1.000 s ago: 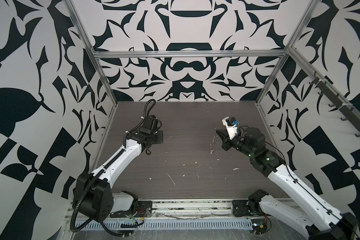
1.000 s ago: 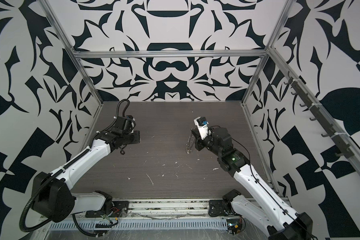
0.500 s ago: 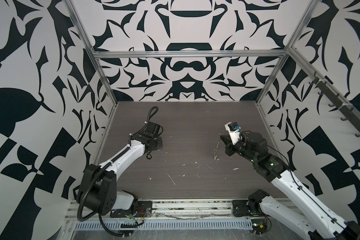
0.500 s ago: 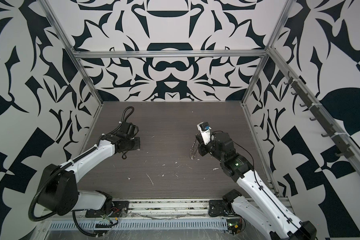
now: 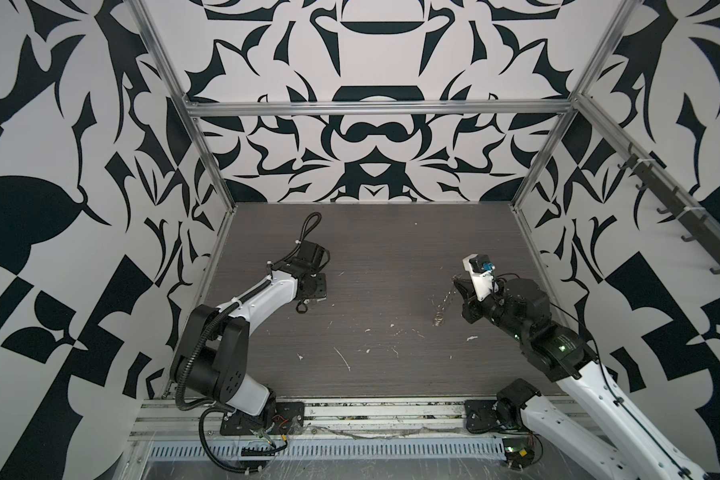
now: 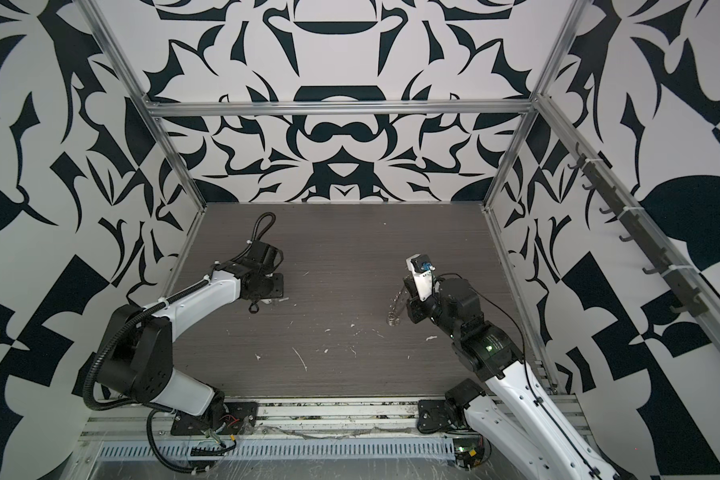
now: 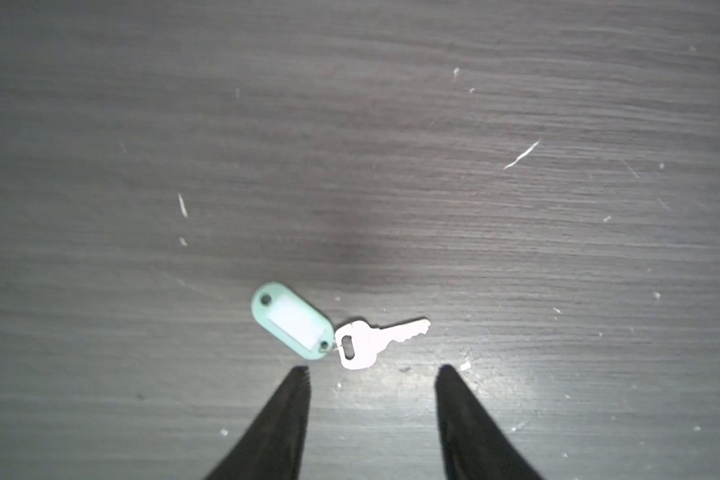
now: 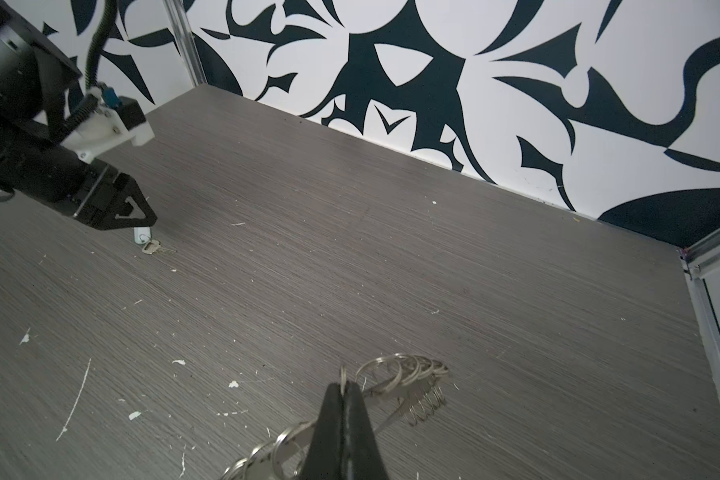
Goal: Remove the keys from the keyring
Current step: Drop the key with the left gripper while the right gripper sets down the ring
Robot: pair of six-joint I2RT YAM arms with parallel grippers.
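Note:
A small silver key (image 7: 377, 338) joined to a pale oval tag (image 7: 292, 322) lies flat on the dark wood table, free of the keyring. My left gripper (image 7: 373, 370) hovers just over it, open, with nothing between its fingers. The right wrist view shows the same key (image 8: 152, 248) under the left gripper (image 8: 136, 216). My right gripper (image 8: 341, 386) is shut on the keyring (image 8: 404, 374), pinching its rim among the small split rings. In both top views the keyring (image 5: 444, 305) (image 6: 396, 306) hangs slanted from the right gripper (image 5: 457, 286), its lower end in the air well above the table.
White flecks and scratches (image 5: 344, 359) dot the middle of the table (image 5: 391, 257). Patterned walls with aluminium posts (image 5: 528, 187) close in the back and both sides. A rail of dark hooks (image 5: 682, 216) runs along the right wall.
The left arm came down toward the table and its jaws opened, leaving the key and tag on the surface. The right arm lowered and shifted right with the keyring.

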